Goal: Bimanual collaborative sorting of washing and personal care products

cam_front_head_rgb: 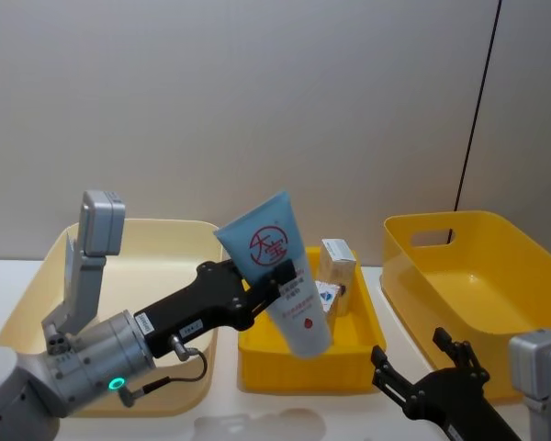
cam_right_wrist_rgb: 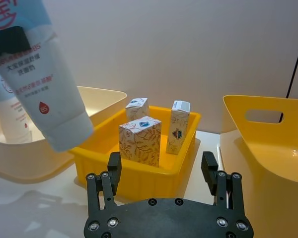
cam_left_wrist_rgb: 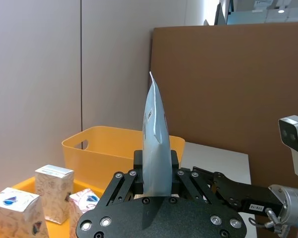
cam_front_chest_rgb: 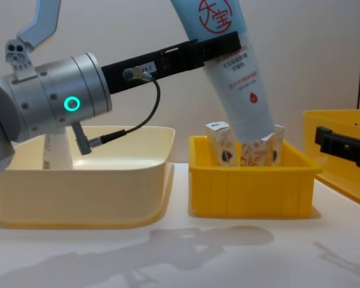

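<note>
- Head view: the left end effector (cam_front_head_rgb: pixel 283 274) is clamped across the middle of a pale-blue tube (cam_front_head_rgb: pixel 264 241), holding it in the air over the small yellow tray (cam_front_head_rgb: pixel 303 372). The tube's long axis is tilted, with the flat crimped end up and leaning left and the round cap end down toward the tray. The right end effector (cam_front_head_rgb: pixel 421 360) sits low on the right in front of the yellow bin (cam_front_head_rgb: pixel 496 276), fingers spread and empty.
- Left wrist view: the tube shows edge-on, with a finger pressed on each flat face.
- Right wrist view: three white cartons (cam_right_wrist_rgb: pixel 140 141) stand upright in the tray. A second tube (cam_right_wrist_rgb: pixel 7 116) stands in the cream tub (cam_right_wrist_rgb: pixel 97 101).
- Chest view: the held tube's cap end is level with the carton tops; I cannot tell whether it touches them.
</note>
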Tool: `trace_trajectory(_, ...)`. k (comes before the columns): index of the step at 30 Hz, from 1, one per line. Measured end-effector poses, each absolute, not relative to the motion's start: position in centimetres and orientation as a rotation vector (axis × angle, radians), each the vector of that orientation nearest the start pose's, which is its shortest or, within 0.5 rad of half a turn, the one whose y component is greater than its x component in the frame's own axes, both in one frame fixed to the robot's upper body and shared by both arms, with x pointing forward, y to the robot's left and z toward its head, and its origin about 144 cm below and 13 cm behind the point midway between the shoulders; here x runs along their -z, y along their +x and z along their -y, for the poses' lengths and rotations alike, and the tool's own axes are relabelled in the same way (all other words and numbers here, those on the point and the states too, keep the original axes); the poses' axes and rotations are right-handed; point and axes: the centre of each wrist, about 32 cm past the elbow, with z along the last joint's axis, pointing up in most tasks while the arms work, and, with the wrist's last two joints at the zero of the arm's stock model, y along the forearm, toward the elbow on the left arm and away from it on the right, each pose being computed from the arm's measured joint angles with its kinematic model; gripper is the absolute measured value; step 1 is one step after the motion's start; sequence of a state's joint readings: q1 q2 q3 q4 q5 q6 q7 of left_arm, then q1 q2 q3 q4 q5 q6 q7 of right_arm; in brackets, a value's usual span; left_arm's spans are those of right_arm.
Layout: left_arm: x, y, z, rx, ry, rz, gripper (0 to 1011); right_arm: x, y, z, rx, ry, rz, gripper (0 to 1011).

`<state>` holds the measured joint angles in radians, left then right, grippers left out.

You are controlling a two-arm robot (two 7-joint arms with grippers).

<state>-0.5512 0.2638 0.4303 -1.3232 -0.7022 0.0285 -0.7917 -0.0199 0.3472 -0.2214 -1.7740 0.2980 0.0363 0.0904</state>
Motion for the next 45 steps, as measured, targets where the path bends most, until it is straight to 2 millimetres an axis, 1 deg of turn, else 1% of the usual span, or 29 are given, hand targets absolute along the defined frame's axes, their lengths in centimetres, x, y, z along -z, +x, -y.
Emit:
trace_trajectory(9, -125.1, 58.4, -19.4, -0.398, -0.296, -0.03, 266, -119.6, 43.8, 25.1, 1.131, 0.021, 0.051, 1001)
trace_trajectory(19, -125.0, 58.4, -19.2, -0.392, -0.294, -0.035, 266, -121.2, 43.9, 26.8, 1.016, -0.009, -0.015, 1001)
trace_trajectory(26, -125.0, 58.4, -19.1, -0.389, -0.294, -0.036, 266, -122.5, 44.9, 27.2, 0.962, -0.038, -0.027, 1001)
trace_trajectory(30, -125.0, 58.4, -19.1, -0.388, -0.294, -0.037, 266, -123.1, 45.9, 27.1, 0.936, -0.055, -0.02, 1001)
trace_trajectory(45, -125.0, 58.4, -19.0, -0.386, -0.294, -0.039, 267, -124.4, 48.7, 26.7, 0.823, -0.094, 0.022, 1001)
